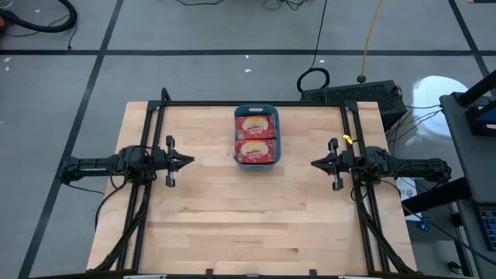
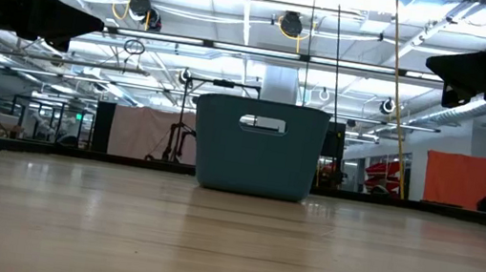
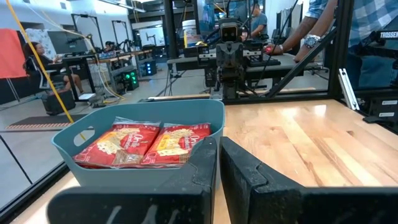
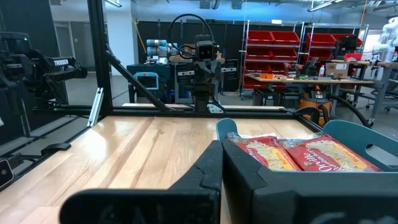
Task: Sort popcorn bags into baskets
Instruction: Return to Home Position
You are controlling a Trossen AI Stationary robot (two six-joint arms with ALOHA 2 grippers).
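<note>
Brightly and evenly lit from overhead by ceiling strip lights (image 2: 237,48), burnt out to plain white in the low view. Leaves only faint, soft shadows on the pale wooden table (image 1: 232,217). Renders the teal bin (image 2: 258,148) dim against that backlight at table height. Puts a mild sheen on the popcorn bags (image 3: 140,143) and a soft glare along the tabletop in the left wrist view.
</note>
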